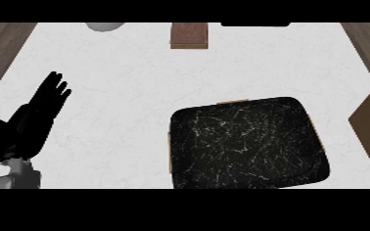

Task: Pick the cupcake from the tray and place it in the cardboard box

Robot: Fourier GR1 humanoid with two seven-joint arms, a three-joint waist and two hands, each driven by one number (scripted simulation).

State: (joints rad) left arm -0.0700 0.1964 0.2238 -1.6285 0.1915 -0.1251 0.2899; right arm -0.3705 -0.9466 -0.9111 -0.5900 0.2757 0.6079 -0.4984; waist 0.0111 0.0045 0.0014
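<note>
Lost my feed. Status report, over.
Left hand open, resting at left. Right hand out of view. Tray bare, no cupcake seen. Brown box at far edge.

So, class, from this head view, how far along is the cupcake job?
Done: unclear; the black tray shows no cupcake, and none appears elsewhere. In hand: nothing; the left hand rests open at the view's left, the right hand is out of view. Left: confirming the cupcake is boxed, which nothing here shows.
</note>
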